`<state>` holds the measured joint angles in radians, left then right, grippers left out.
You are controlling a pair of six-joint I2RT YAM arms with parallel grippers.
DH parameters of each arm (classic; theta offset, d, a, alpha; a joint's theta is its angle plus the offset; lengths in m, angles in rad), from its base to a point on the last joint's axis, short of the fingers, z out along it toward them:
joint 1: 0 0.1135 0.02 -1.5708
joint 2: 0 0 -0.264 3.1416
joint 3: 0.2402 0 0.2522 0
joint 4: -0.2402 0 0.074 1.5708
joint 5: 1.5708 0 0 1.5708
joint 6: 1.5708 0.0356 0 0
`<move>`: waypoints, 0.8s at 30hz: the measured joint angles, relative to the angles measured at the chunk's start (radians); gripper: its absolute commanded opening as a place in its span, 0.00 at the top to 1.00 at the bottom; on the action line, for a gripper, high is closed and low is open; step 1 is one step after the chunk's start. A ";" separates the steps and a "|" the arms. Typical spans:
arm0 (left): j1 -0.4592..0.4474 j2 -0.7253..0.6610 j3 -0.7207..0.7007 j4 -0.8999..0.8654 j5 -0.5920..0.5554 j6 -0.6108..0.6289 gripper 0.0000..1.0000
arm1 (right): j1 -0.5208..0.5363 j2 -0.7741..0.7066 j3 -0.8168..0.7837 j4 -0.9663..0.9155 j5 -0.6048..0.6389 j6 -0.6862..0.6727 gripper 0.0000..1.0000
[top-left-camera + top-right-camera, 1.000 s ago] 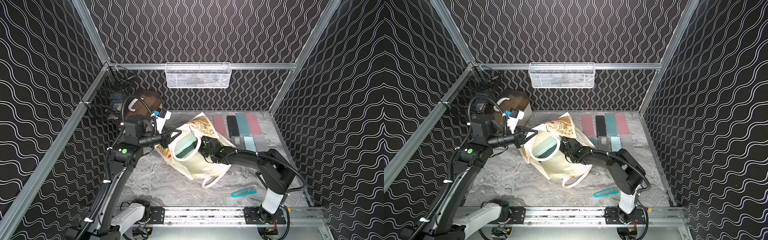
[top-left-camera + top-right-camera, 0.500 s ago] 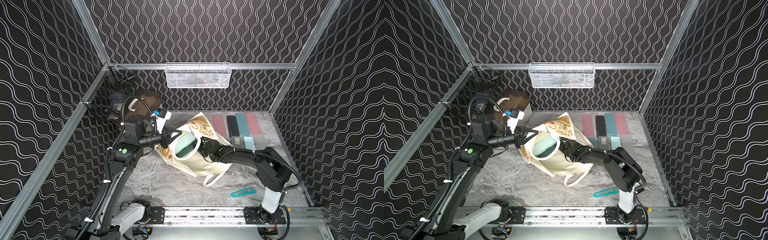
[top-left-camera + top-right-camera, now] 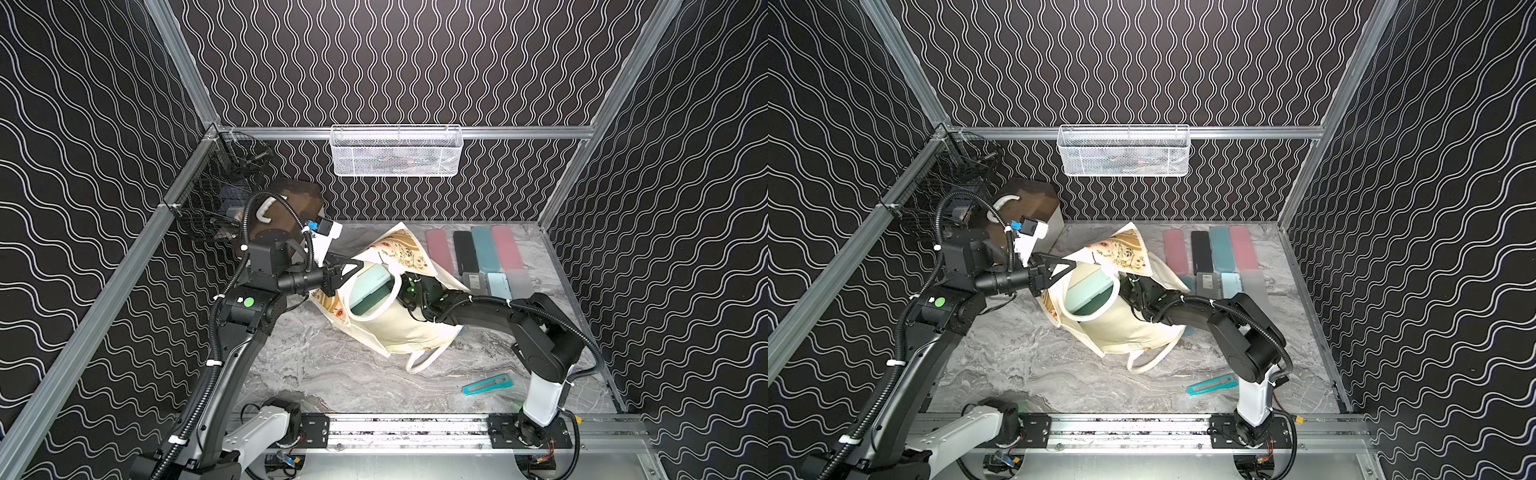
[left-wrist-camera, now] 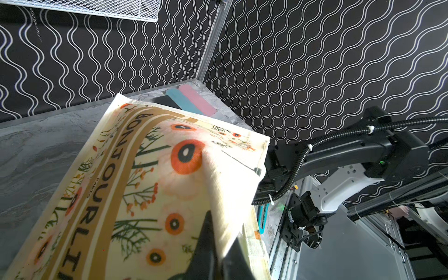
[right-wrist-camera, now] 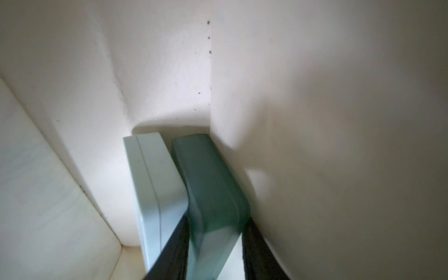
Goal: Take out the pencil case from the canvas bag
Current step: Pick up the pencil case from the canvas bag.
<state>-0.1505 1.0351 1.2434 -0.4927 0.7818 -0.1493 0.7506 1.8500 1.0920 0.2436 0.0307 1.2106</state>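
Observation:
The cream canvas bag point(image 3: 399, 332) point(image 3: 1121, 328) lies on the marble table with its mouth held open. My left gripper point(image 3: 361, 262) point(image 4: 218, 232) is shut on the bag's floral upper edge point(image 4: 145, 181) and lifts it. My right gripper point(image 5: 215, 232) reaches inside the bag; in both top views its fingertips are hidden by the cloth. Its two black fingers point(image 5: 177, 242) press either side of a dark green pencil case point(image 5: 211, 184) point(image 3: 362, 309). A pale mint case point(image 5: 155, 179) point(image 3: 372, 282) stands right beside it inside the bag.
Several flat pencil cases point(image 3: 473, 249) lie in rows at the back right. A teal box cutter point(image 3: 487, 384) lies near the front right. A brown-lidded white box point(image 3: 295, 203) stands behind my left arm. A white mesh basket point(image 3: 397, 151) hangs on the back wall.
My right gripper's jaws have narrowed onto the dark green pencil case inside the bag. My left gripper still holds the bag's edge in the same place.

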 measured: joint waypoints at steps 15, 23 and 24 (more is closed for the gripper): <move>0.000 0.006 0.000 -0.004 -0.049 0.048 1.00 | 0.024 -0.189 0.005 -0.273 0.113 -0.146 0.75; -0.001 0.006 -0.002 -0.009 -0.052 0.058 1.00 | 0.061 -0.260 0.038 -0.377 0.191 -0.277 0.77; -0.002 0.006 -0.002 -0.009 -0.050 0.058 1.00 | 0.063 -0.260 0.050 -0.390 0.196 -0.293 0.78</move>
<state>-0.1520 1.0412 1.2415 -0.5018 0.7315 -0.0910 0.8135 1.5898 1.1423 -0.1467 0.2264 0.9176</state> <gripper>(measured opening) 0.068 0.293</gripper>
